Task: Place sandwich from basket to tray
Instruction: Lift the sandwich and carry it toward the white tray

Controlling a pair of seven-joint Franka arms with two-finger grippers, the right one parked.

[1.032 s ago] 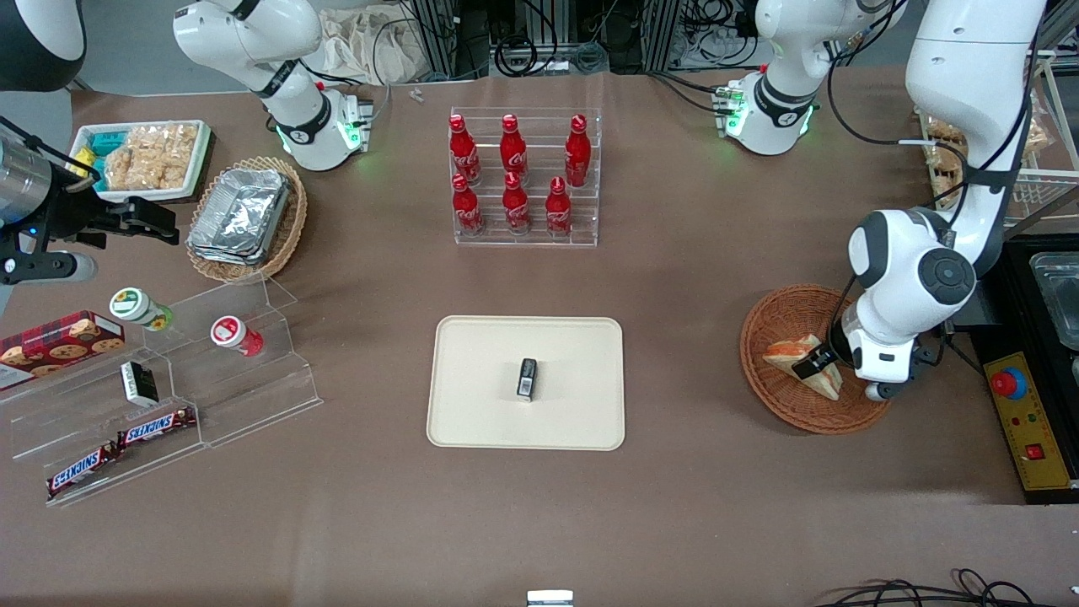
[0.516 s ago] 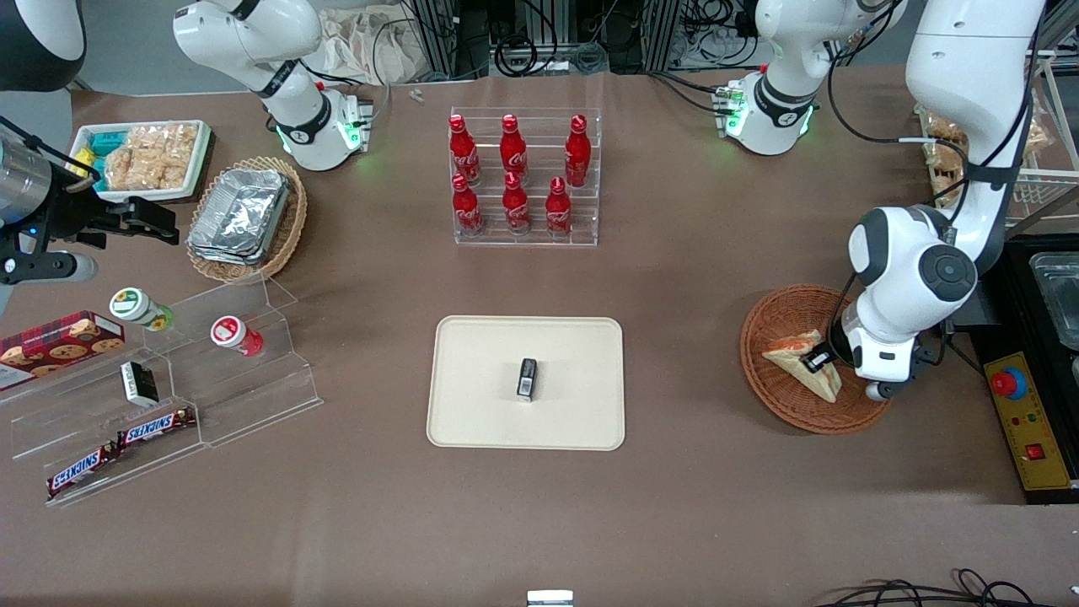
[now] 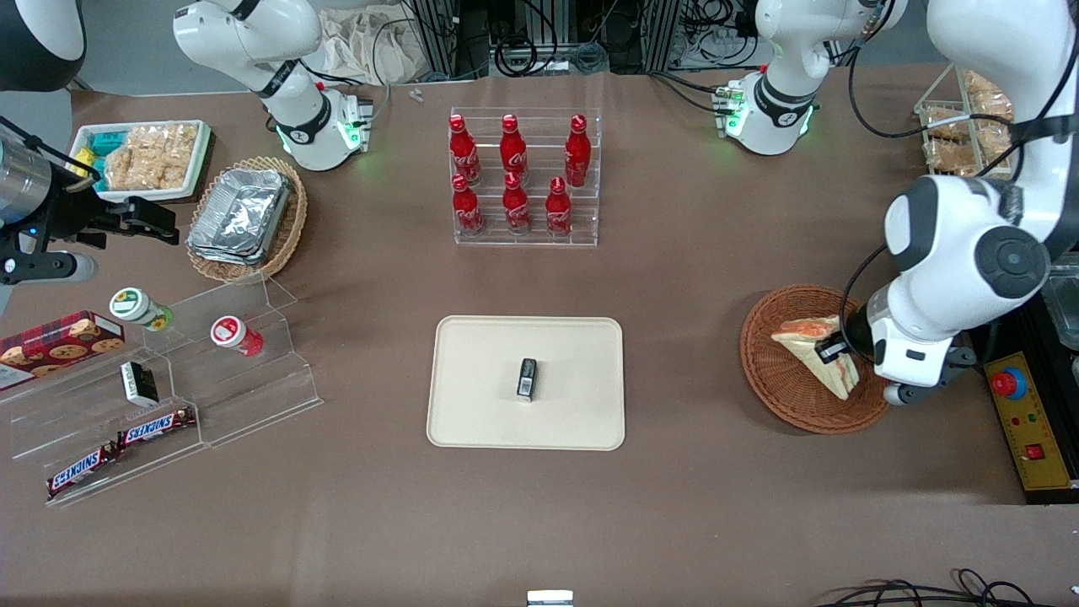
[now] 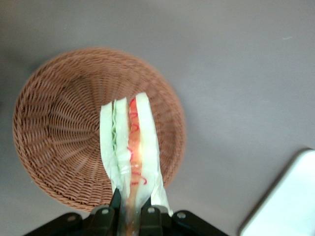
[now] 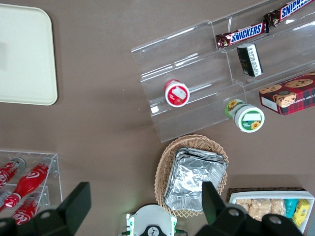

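Pinching the sandwich (image 4: 131,152) at one end, the gripper (image 4: 129,216) holds it, apparently lifted, above the basket (image 4: 59,142); soft bread could squash or sag, so gentle carrying toward the tray (image 3: 480,421) seems wise.

Tray (image 5: 24,59) corner; acrylic stand (image 5: 216,73) with Snickers bars (image 5: 242,33), cups; foil containers (image 5: 194,179) in oval basket.
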